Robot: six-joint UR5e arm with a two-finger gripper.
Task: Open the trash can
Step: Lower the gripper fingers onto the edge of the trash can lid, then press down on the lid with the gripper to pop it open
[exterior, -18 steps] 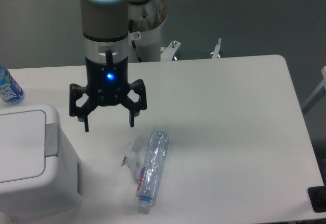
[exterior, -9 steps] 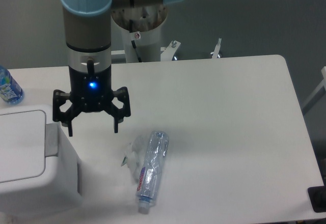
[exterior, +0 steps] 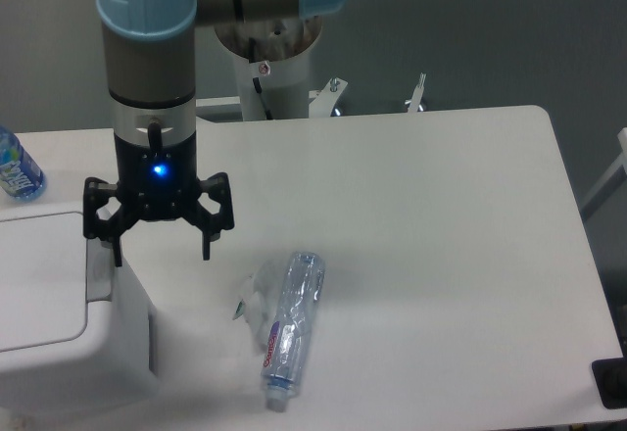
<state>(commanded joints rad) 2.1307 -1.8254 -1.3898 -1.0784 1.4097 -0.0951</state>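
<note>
The claw (exterior: 161, 253) hangs wide open with nothing in it, straddling the right edge of the trash can (exterior: 69, 318), which sits at the table's (exterior: 441, 255) front left corner with its lid down. One finger (exterior: 116, 252) appears to sit over the grey tab (exterior: 97, 272), though contact is hard to judge. A crushed bottle (exterior: 289, 328) lies to the right, well apart.

White bench (exterior: 441, 255), rounded far-right corner, fills most of the view. Grey floor (exterior: 470, 29) behind it, plain and evenly lit. Small metal bracket (exterior: 417, 93) sticks up at the bench's far edge. Dark object (exterior: 611, 384) cut off at lower right.
</note>
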